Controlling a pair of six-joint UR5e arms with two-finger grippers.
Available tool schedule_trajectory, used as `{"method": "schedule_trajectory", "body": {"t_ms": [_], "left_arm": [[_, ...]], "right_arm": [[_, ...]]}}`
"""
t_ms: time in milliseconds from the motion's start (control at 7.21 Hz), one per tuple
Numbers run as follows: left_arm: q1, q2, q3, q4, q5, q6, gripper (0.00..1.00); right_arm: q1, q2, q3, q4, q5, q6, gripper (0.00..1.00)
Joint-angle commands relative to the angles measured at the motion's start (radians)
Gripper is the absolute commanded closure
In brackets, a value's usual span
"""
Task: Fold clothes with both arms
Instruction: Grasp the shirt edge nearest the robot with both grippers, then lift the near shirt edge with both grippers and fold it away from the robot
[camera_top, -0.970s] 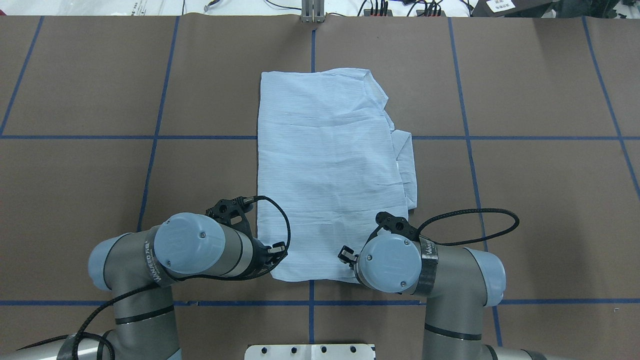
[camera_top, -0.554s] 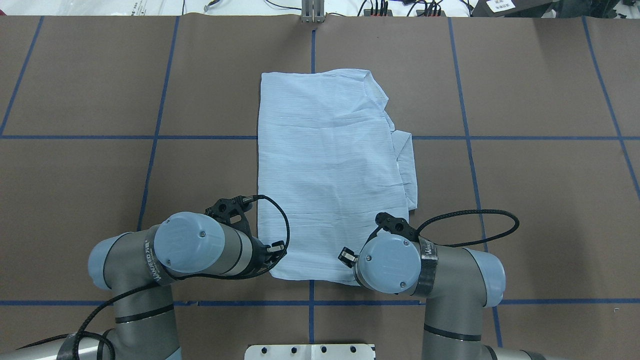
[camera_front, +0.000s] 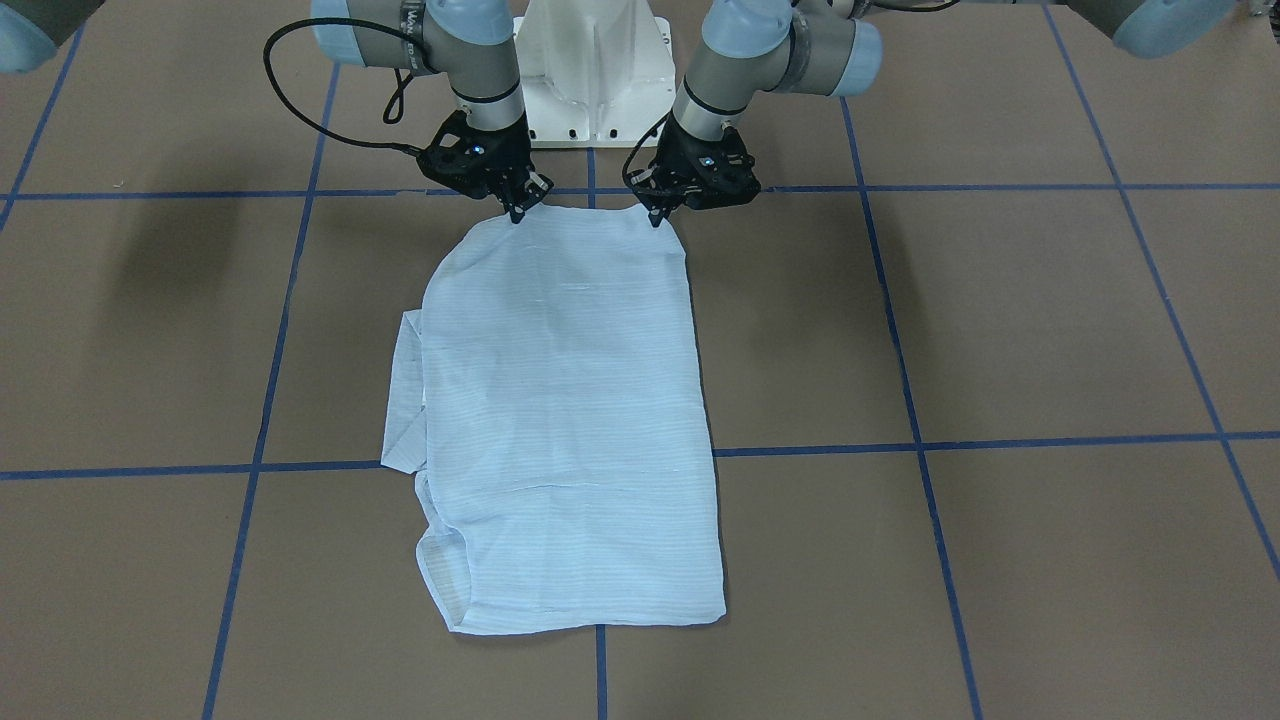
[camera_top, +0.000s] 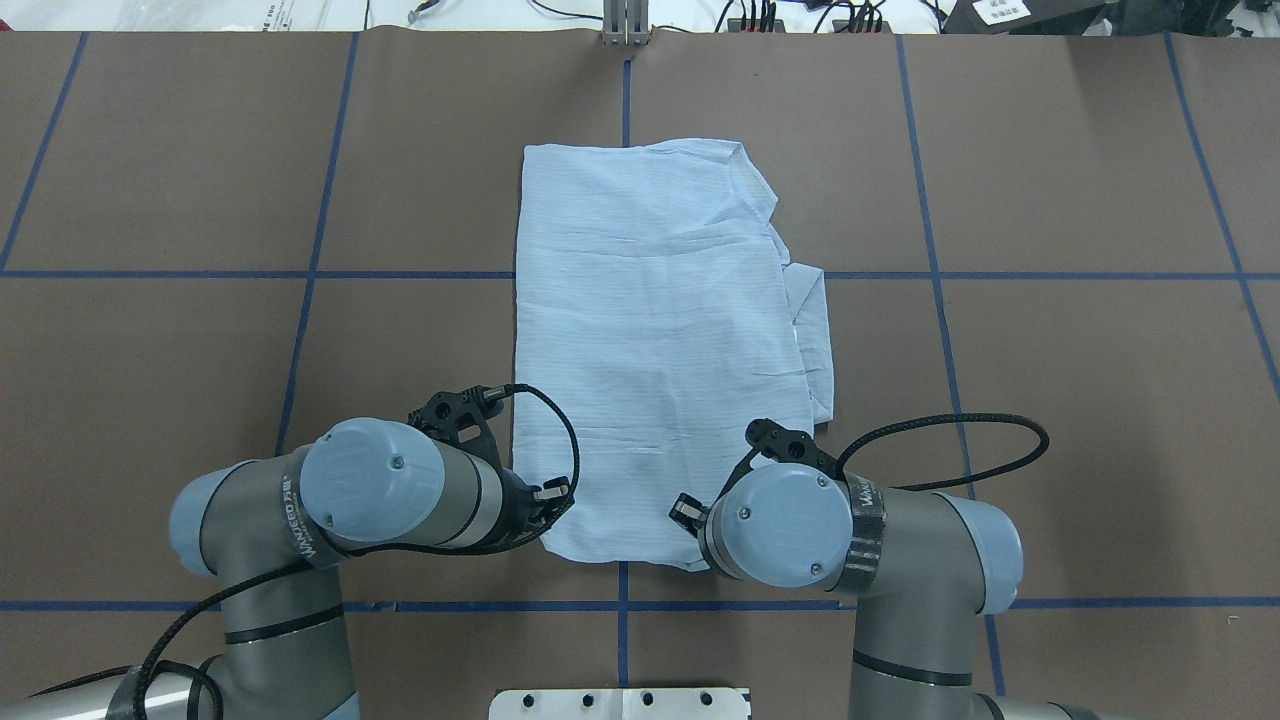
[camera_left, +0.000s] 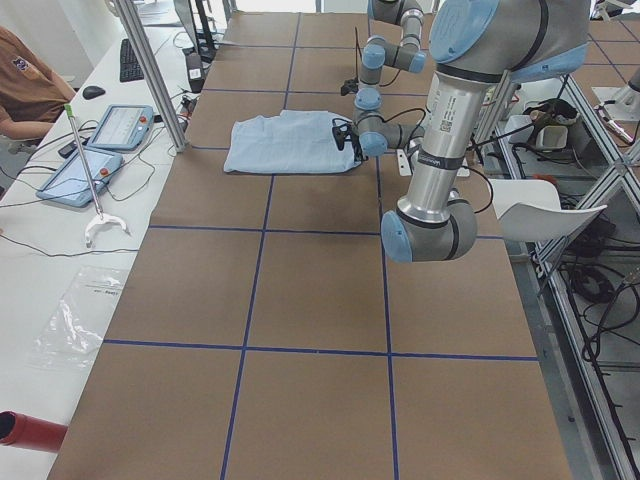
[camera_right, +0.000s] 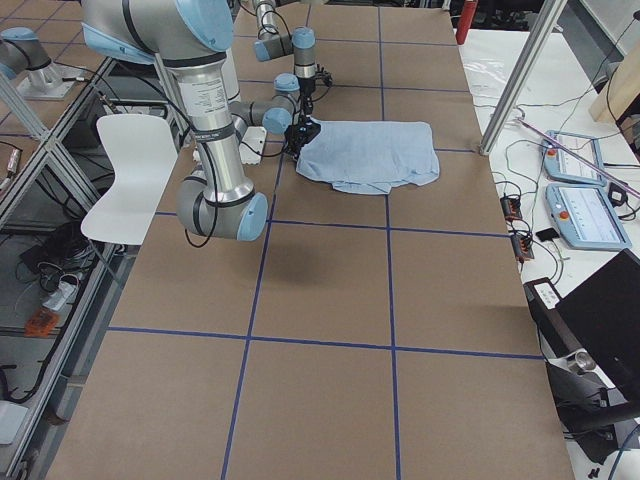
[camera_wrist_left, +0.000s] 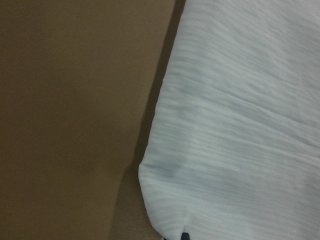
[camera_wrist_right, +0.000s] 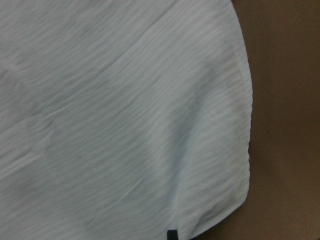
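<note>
The light-blue striped shirt (camera_top: 650, 330) lies folded into a long rectangle on the brown table, with a folded-in part sticking out on its right side (camera_top: 815, 330). Both arms reach down to its near hem. In the front-facing view my left gripper (camera_front: 655, 216) is shut on one hem corner and my right gripper (camera_front: 517, 213) on the other. Seen from overhead, the left arm (camera_top: 385, 495) and right arm (camera_top: 790, 525) hide the fingertips. The wrist views show the shirt (camera_wrist_left: 240, 125) (camera_wrist_right: 125, 115) raised slightly off the table, with a shadow under its corners.
The white pedestal base (camera_front: 595, 70) stands just behind the grippers. Blue tape lines (camera_top: 310, 275) divide the brown table cover. A person (camera_left: 25, 85) sits beside tablets (camera_left: 120, 125) beyond the far edge. A white chair (camera_right: 130, 170) stands behind the robot.
Both arms have shifted slightly and risen a little, and the right gripper has now closed on the hem too. The near edge of the shirt has drawn up a touch with them.
</note>
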Motion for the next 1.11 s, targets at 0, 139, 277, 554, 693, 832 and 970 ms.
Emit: {"method": "schedule_trajectory", "body": {"t_ms": [0,139,277,554,693,832,970], "left_arm": [[-0.003,0.01,-0.084,0.062,-0.004,0.0,1.0],[-0.003,0.011,-0.167,0.158,-0.039,-0.002,1.0],[-0.003,0.01,-0.24,0.238,-0.075,-0.003,1.0],[0.009,0.007,-0.334,0.387,-0.132,-0.018,1.0],[0.014,0.005,-0.342,0.411,-0.163,-0.047,1.0],[0.033,0.005,-0.382,0.47,-0.195,-0.051,1.0],[0.049,0.0,-0.408,0.512,-0.227,-0.051,1.0]], "right_arm": [[0.002,-0.003,0.041,0.009,0.008,0.001,1.0],[0.005,-0.011,0.067,0.011,0.058,0.003,1.0],[0.006,-0.017,0.116,0.011,0.101,0.006,1.0],[0.008,-0.047,0.241,0.009,0.249,0.03,1.0],[0.022,-0.063,0.294,0.005,0.355,0.032,1.0],[0.028,-0.084,0.341,0.0,0.424,0.033,1.0],[0.032,-0.089,0.354,0.0,0.464,0.041,1.0]]}}
